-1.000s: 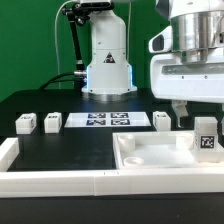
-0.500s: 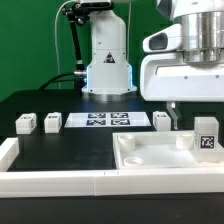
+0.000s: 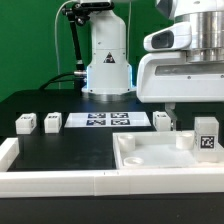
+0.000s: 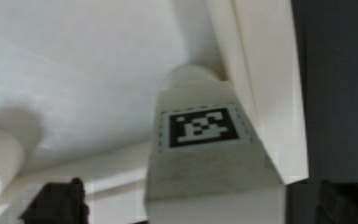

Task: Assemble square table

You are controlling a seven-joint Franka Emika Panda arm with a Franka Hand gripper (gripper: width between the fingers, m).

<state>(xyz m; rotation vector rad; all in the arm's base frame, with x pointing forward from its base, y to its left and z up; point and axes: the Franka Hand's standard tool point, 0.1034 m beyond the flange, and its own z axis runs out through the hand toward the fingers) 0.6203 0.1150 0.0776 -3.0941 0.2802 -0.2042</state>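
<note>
The square table's white tray-like tabletop (image 3: 150, 152) lies at the exterior view's right, behind the front bar. A tagged white leg (image 3: 206, 133) stands at its near right corner. Three more small white legs rest on the black table: two at the left (image 3: 25, 123) (image 3: 51, 122) and one beside the marker board (image 3: 161, 121). My gripper (image 3: 187, 112) hangs open above the tabletop's far edge. In the wrist view a tagged leg (image 4: 202, 150) shows between the dark fingertips (image 4: 55, 202), with a gap on each side of it. My gripper (image 4: 195, 205) touches nothing. The tabletop's rim (image 4: 256, 60) runs alongside.
The marker board (image 3: 103, 121) lies flat in the middle of the table, in front of the robot base (image 3: 107, 60). A long white bar (image 3: 50, 181) runs along the front edge. Another white bar piece (image 3: 8, 152) stands at the left.
The gripper has stayed at the same place and height over the tabletop. Its jaws stayed open. No part has moved.
</note>
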